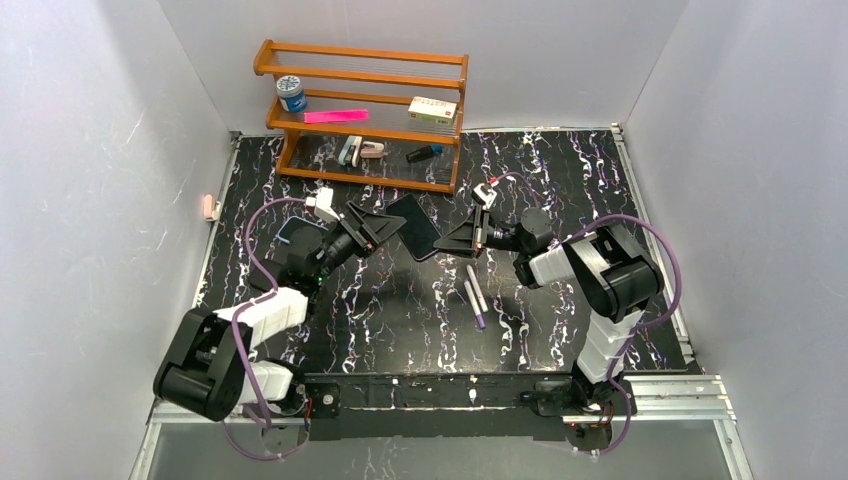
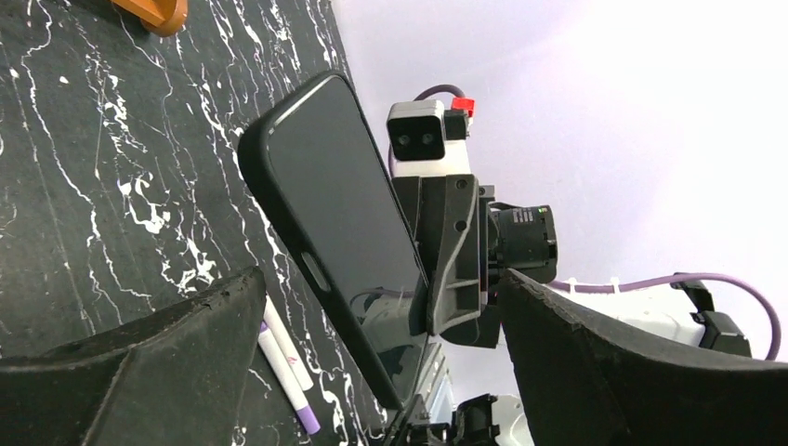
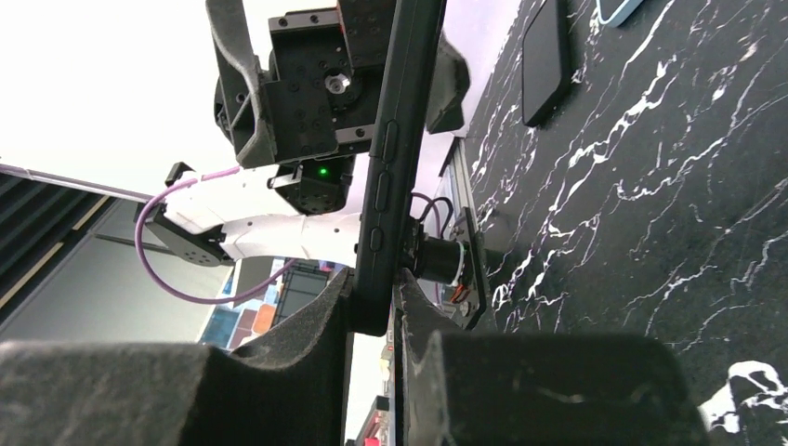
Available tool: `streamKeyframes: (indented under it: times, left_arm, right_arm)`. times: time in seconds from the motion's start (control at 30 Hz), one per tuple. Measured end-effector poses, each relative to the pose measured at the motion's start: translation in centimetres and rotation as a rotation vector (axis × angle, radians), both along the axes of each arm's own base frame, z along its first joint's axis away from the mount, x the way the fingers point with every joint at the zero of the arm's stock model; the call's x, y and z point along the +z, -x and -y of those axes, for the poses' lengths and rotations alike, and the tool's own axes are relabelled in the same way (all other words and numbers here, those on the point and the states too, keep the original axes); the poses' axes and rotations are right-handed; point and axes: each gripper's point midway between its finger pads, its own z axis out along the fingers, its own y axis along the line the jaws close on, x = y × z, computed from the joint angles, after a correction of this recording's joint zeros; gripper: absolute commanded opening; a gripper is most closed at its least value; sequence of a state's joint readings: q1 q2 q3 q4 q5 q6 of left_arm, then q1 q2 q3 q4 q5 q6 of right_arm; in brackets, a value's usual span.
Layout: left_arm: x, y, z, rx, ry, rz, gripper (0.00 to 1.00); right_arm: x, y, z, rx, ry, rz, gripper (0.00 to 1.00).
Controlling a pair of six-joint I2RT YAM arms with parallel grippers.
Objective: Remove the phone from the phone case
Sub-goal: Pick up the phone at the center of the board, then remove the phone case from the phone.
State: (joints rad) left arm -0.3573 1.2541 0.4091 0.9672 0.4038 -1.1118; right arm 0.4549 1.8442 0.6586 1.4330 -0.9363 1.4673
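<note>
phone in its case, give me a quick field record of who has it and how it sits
phone: in its black case, tilted, lifted off the table
right gripper: shut on one end of the phone
left gripper: open, fingers spread either side of the phone
nearby: two pens on the table
task state: phone not yet out of the case

no legible text, labels or numbers
</note>
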Motion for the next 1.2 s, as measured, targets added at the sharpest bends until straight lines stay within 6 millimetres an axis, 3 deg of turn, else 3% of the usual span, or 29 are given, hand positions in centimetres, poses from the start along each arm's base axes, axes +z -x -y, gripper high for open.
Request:
streamKeyframes:
  times: [0.17, 0.5, 0.77, 0.9, 1.1, 1.2]
  left_arm:
    - [-0.1, -0.4, 0.8, -0.023, 0.047, -0.032, 0.81]
    - [1.1, -0.8, 1.5, -0.043, 0.136, -0.040, 0.48]
    - [1.9, -1.0, 1.8, -0.060, 0.205, -0.042, 0.02]
    - [2.8, -0.8, 1.8, -0.067, 0.234, -0.024, 0.00]
    - [3.2, -0.9, 1.4, -0.045, 0.262, -0.028, 0.00]
    - [3.3, -0.8, 0.9, -0.007, 0.291, -0.039, 0.00]
  right_arm:
    - [1.0, 0.6, -0.5, 0.030, -0.014, 0.017, 0.01]
    - [2.2, 1.3, -1.0, 0.074, -0.031, 0.052, 0.01]
    - [2.5, 1.4, -1.1, 0.083, -0.037, 0.067, 0.02]
    - [2.7, 1.4, -1.1, 0.084, -0.041, 0.082, 0.15]
    - [3.8, 1.6, -1.2, 0.066, -0.058, 0.175, 0.52]
    - [4.9, 2.0, -1.4, 0.048, -0.074, 0.252, 0.60]
